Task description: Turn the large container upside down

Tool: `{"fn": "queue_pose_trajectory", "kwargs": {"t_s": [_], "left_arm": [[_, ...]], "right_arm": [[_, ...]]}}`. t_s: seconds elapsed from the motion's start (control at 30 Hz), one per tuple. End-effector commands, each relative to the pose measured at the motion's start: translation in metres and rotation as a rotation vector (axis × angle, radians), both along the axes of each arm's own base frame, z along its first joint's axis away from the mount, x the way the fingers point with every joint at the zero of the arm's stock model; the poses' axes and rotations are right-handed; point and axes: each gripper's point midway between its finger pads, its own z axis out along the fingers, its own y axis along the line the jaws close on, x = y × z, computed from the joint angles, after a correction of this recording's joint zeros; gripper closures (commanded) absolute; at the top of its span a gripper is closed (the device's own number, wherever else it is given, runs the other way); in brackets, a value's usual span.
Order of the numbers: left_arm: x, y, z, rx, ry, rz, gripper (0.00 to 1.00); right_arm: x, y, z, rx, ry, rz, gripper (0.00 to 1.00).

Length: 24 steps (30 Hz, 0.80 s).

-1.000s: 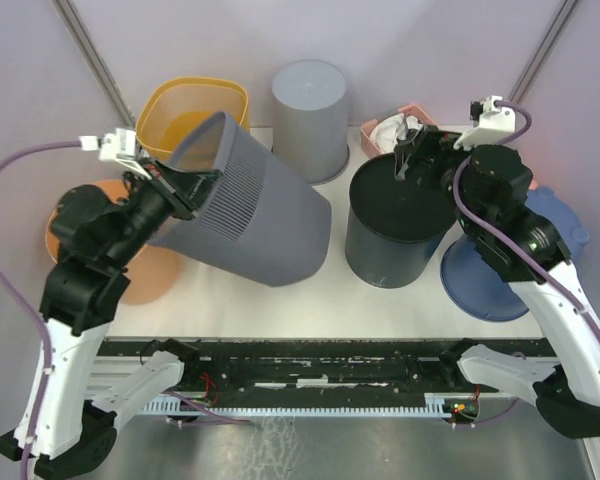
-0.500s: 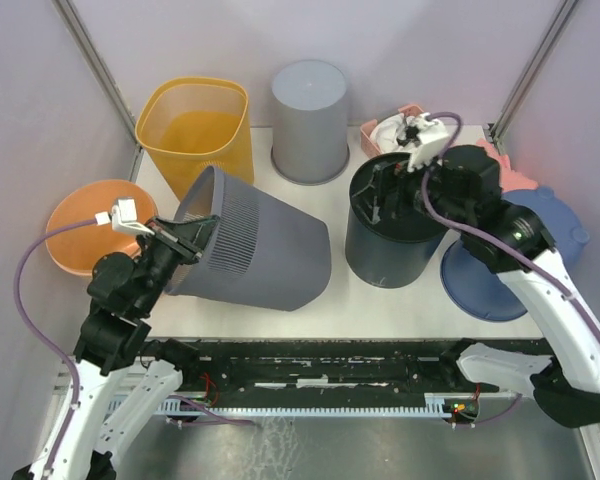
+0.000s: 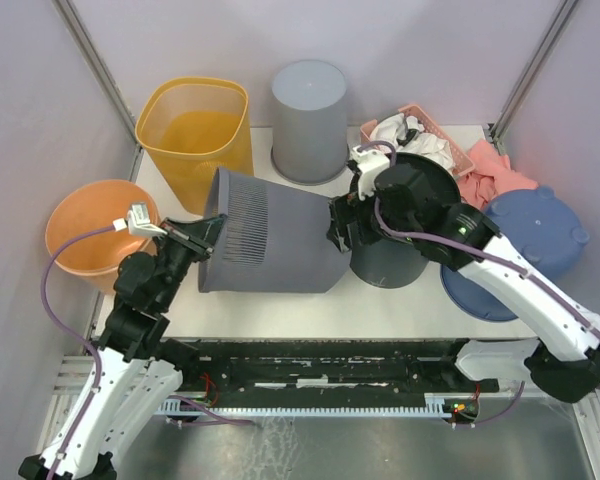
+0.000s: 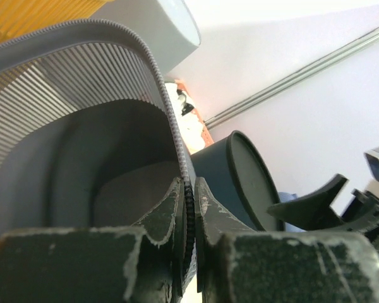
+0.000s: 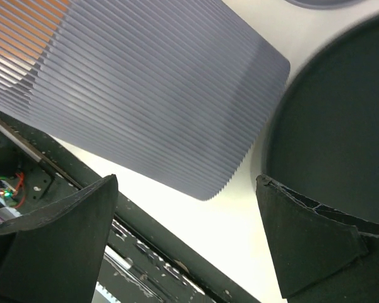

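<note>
The large grey ribbed container (image 3: 275,245) lies on its side on the white table (image 3: 380,305), mouth to the left and base to the right. My left gripper (image 3: 208,232) is shut on its rim; in the left wrist view the fingers (image 4: 164,214) pinch the ribbed rim (image 4: 170,113) between them, gripper (image 4: 189,208). My right gripper (image 3: 342,228) is open and empty, hovering by the container's base end. The right wrist view shows the ribbed wall (image 5: 158,95) just beyond the gripper (image 5: 186,183).
A dark round bin (image 3: 385,265) stands right beside the container's base and under my right arm; it also shows in the right wrist view (image 5: 341,126). A yellow bin (image 3: 195,125) and an upturned grey bin (image 3: 310,110) stand behind. An orange bowl (image 3: 80,225) lies left, a pink basket (image 3: 425,130) and a blue tub (image 3: 535,235) right.
My left arm swung down and lowered the container from a steep tilt onto its side. My right gripper moved left from over the dark bin to the container's base end.
</note>
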Motion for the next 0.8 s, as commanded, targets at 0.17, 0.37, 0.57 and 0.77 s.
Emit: {"fn": "queue_pose_trajectory", "kwargs": {"t_s": [0.17,0.37,0.57,0.77], "left_arm": [[0.002,-0.001,-0.044,0.158,0.125,-0.017,0.36],[0.002,0.012,-0.046,0.323,0.199,0.01,0.19],[-0.004,0.03,-0.042,0.422,0.23,0.066,0.18],[-0.008,0.033,-0.039,0.446,0.242,0.065,0.18]], "right_arm": [[-0.02,-0.066,0.006,-0.066,-0.058,-0.147,0.01],[-0.027,-0.038,0.0,-0.042,0.0,-0.014,0.01],[0.0,-0.024,-0.003,-0.049,-0.017,-0.081,0.01],[0.039,-0.042,-0.023,-0.194,-0.044,-0.289,0.01]]}}
